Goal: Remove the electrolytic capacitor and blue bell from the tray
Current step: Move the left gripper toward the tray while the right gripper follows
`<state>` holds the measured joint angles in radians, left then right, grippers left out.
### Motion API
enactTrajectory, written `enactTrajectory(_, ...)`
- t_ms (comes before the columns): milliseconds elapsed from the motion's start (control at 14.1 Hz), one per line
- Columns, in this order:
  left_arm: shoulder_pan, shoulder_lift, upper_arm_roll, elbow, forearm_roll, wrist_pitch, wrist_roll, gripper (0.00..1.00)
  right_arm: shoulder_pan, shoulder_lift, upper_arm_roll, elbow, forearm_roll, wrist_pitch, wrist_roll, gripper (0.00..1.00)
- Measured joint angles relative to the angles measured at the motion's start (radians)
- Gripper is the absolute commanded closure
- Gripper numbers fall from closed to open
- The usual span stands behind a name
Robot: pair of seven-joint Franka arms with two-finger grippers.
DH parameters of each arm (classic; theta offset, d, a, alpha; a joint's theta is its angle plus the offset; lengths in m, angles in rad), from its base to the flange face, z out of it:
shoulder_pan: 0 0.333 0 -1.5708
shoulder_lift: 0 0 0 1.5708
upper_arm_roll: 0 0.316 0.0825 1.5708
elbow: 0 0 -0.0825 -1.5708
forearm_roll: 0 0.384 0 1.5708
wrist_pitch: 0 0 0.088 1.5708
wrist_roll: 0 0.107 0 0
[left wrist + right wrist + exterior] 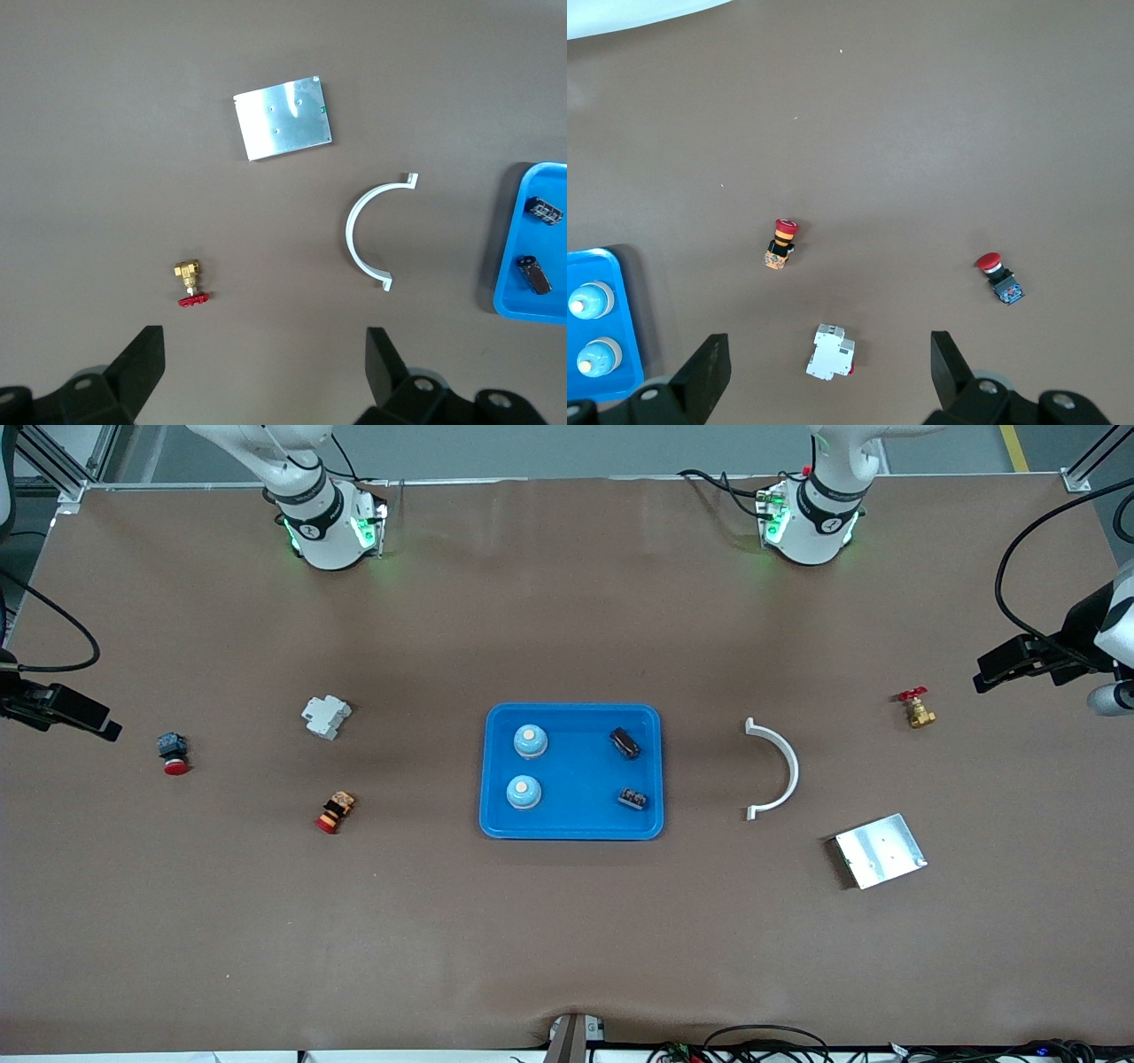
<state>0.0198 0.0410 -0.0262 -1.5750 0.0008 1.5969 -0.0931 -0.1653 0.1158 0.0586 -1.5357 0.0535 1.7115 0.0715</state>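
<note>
A blue tray [571, 833] sits mid-table. In it stand two light-blue bells [531, 740] [524, 793] at the right arm's end and two small black capacitors [625, 742] [632, 798] at the left arm's end. The left wrist view shows the tray [509, 266] and both capacitors [545, 210] [535, 274]. The right wrist view shows the tray [631, 319] and both bells [589, 301] [598, 357]. My left gripper [997, 666] [266, 341] is open and empty, up over the left arm's end of the table. My right gripper [89, 716] [828, 343] is open and empty over the right arm's end.
Toward the right arm's end lie a white breaker [326, 716], a red-capped blue button [174, 753] and an orange-and-red button [336, 812]. Toward the left arm's end lie a white half-ring clamp [775, 771], a metal plate [880, 850] and a brass valve [917, 708].
</note>
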Motion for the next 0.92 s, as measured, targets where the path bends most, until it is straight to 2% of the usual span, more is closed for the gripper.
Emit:
enactTrajectory(707,-0.011,0.0,-0.005,0.012,-0.002,0.018,0.0,0.0,0.0,0.001,-0.001,0.0,0.0,0.001,0.0,0.0)
enactTrajectory(919,-0.022,0.0,-0.048,0.016,-0.005,0.017,0.0,0.0,-0.019,0.001,-0.003,0.005,0.001,0.001,-0.001,0.0)
